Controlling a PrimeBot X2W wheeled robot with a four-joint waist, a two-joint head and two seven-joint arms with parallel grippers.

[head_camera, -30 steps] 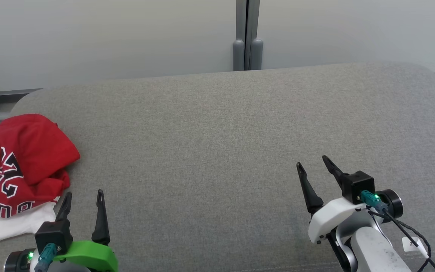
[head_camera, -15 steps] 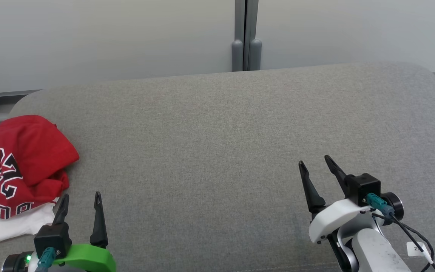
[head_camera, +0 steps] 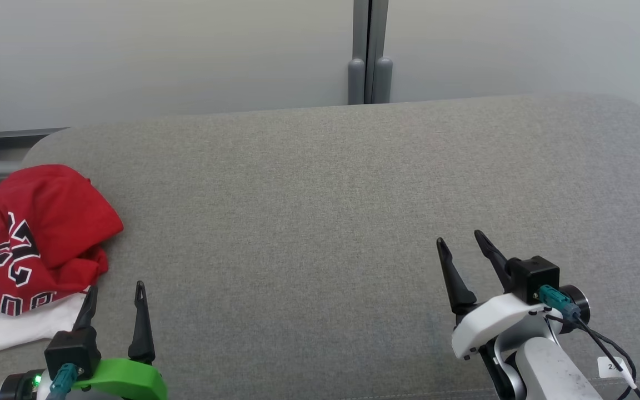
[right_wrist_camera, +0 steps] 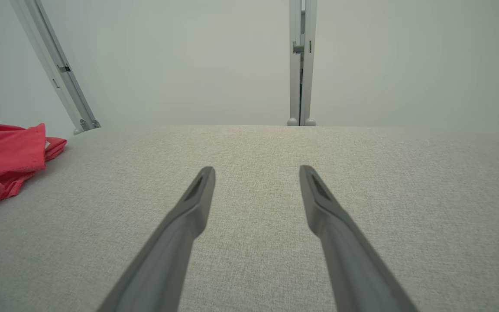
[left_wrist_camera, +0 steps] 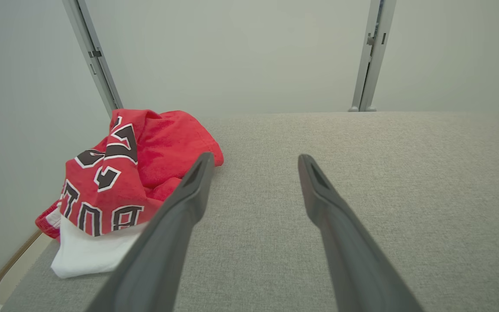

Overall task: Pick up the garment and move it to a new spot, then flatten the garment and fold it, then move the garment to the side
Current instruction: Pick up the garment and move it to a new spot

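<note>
Along the far left edge of the grey fabric-covered cushion (head_camera: 320, 183) lay a crumpled red jersey (head_camera: 36, 244) with black-and-white lettering and a white layer showing underneath. It was heaped, with its bulk running roughly front to back along that edge. Just to its right and a little nearer the robot, the left gripper (head_camera: 114, 288) on its green mount was poised with both dark fingers spread wide and nothing between them, the outer finger just beside the white cloth. From the left wrist view the heap sat ahead and to the left of those fingers, so a short swing leftward looked like what the pick-up called for. Well apart across bare cushion, the right gripper (head_camera: 458, 239) on its white mount was likewise wide open and empty, clearly the farther arm.
</note>
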